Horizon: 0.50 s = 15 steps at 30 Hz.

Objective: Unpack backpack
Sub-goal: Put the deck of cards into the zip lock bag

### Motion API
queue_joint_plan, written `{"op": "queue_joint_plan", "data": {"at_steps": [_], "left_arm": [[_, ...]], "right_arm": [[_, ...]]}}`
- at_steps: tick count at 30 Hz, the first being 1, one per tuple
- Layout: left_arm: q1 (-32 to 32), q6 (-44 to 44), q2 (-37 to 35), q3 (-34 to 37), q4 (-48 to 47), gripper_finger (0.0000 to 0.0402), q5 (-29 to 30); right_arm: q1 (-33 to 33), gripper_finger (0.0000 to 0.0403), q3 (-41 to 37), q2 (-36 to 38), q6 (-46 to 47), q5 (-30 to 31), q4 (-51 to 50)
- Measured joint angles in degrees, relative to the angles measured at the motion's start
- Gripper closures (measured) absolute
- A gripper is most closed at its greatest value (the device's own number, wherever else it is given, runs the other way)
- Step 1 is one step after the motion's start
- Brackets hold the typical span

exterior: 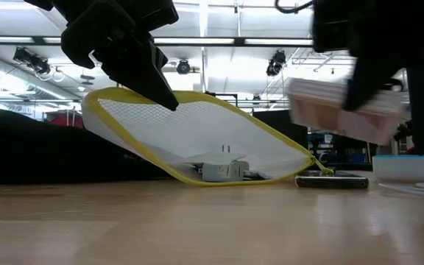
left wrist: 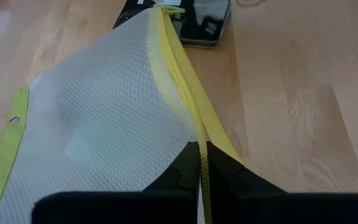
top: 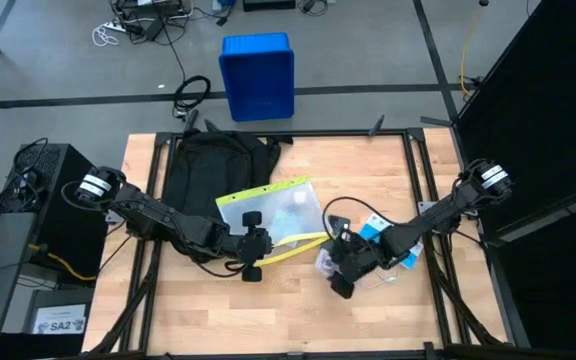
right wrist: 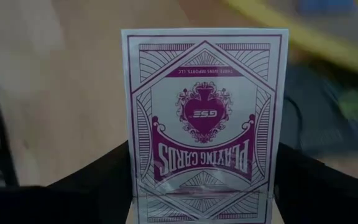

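Observation:
The black backpack (top: 213,165) lies on the table's far left part. A clear mesh pouch with yellow trim (top: 268,205) leans out from in front of it, with a white charger (exterior: 223,171) inside. My left gripper (left wrist: 201,171) is shut on the pouch's zipper edge. My right gripper (right wrist: 204,186), to the right of the pouch, is shut on a purple-and-white box of playing cards (right wrist: 204,118), which shows blurred above the table (exterior: 344,110) in the low view. My left gripper pinches the pouch's yellow zipper edge (left wrist: 199,140) between its two fingers, slanting down from the table's left. The edge runs along between the fingers. That end is raised, and the pouch's lower end (exterior: 219,178) rests on the table. My right gripper pinches the card box between its two fingers, one on each long narrow side (right wrist: 129,162), near one end. The fingers slant down at it. The box is lifted clear of the table, its printed face toward the wrist camera.
A black phone (exterior: 331,180) lies on the table just beyond the pouch's lower end. Blue and white small items (top: 378,235) and a white cable (top: 338,215) lie at the right. A blue bin (top: 258,75) stands on the floor past the far edge.

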<state>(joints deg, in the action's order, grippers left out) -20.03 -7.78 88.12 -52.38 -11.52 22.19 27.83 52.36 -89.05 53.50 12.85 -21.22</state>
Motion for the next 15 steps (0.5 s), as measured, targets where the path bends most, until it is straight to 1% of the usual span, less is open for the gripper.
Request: {"op": "queue_joint_plan", "data": {"at_steps": [4,8,11,15], "left_arm": [[0.0,0.1,0.0,0.0,0.1,0.0402,0.0],[0.0,0.2,0.0,0.0,0.5,0.0402,0.5],[0.0,1.5,0.0,0.0,1.4,0.0402,0.9],[0.0,1.7,0.0,-0.1,2.7,0.0402,2.1]], "right_arm": [[-4.3,0.0129,0.0,-2.1,-5.7,-0.8,6.8],[-7.8,0.0129,0.0,-4.7,-10.3,-4.3,14.7],[-9.5,0.0129,0.3,-6.8,-12.7,-6.7,18.5],[-10.5,0.0129,1.7,-8.9,-15.2,-8.0,19.0]]}}
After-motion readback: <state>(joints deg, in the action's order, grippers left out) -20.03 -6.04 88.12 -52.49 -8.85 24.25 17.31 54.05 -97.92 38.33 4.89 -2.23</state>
